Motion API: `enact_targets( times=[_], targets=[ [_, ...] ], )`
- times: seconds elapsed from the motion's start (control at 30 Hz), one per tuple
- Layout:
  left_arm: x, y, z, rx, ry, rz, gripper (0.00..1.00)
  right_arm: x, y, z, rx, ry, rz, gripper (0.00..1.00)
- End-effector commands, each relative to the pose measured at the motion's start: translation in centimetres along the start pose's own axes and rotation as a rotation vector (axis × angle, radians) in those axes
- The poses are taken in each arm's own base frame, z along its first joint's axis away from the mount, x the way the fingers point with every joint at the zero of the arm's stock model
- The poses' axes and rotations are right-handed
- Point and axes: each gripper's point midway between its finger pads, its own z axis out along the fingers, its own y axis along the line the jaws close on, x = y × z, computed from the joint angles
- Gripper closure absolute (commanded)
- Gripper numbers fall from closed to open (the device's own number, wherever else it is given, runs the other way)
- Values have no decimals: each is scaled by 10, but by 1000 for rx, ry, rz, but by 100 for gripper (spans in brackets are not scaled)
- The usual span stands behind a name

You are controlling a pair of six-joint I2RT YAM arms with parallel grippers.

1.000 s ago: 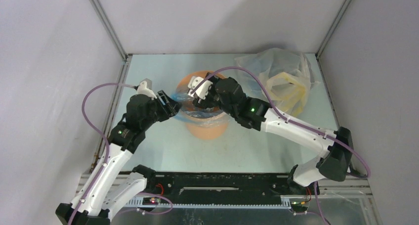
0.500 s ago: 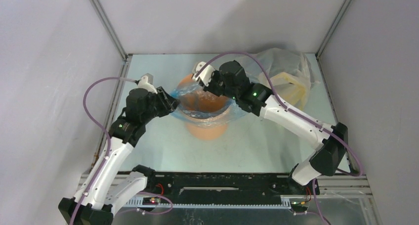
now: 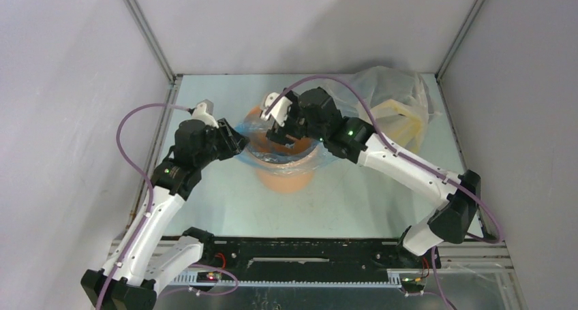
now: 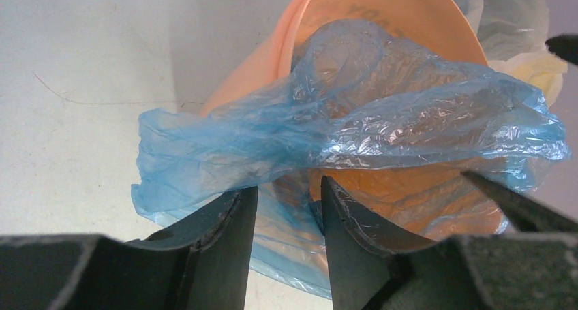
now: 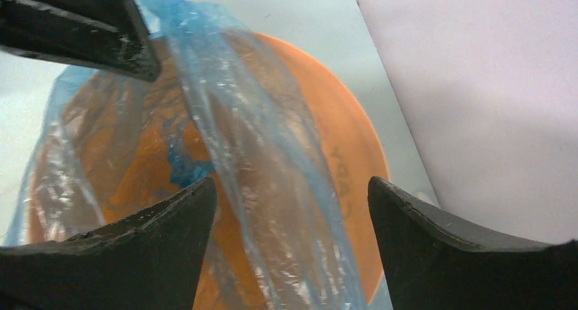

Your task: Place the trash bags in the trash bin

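Note:
The orange trash bin (image 3: 286, 177) stands mid-table. The light-blue trash bag (image 3: 257, 148) is draped over its rim and sags into its mouth. My left gripper (image 3: 236, 140) is at the bin's left rim. In the left wrist view (image 4: 287, 191) its jaws stand a little apart, with film of the bag (image 4: 354, 112) bunched just beyond the tips and more film below them, over the bin (image 4: 388, 17). My right gripper (image 3: 275, 119) hovers over the bin's far rim. In the right wrist view (image 5: 293, 187) it is wide open, with a loose strand of bag (image 5: 232, 119) running between the jaws above the bin (image 5: 341, 133).
A large clear plastic sack (image 3: 392, 105) with pale yellow contents lies at the back right, close behind the right arm; it also shows in the left wrist view (image 4: 504, 24). Grey walls enclose the table on three sides. A finger of the left gripper (image 5: 75, 31) shows in the right wrist view.
The bag was stretched wide between the two grippers; its right side still spreads out past the bin's right rim. The right gripper has turned slightly over the far rim.

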Motion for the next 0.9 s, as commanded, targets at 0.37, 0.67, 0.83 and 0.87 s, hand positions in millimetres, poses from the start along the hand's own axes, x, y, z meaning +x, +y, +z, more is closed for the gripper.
enact_targets(
  times=[0.37,0.67,0.83,0.87],
  targets=[
    [-8,-6,-6,21,-15,27,53,-5,-17,20,164,31,-138,49],
    [-6,-4,-5,19,-9,32,53,-24,-35,31,15,-93,63,65],
    [-4,-3,-4,19,-1,34,53,-17,-53,41,-14,-72,158,70],
    [-3,-4,-4,21,1,35,53,-13,-57,44,-18,-64,177,72]
  ],
)
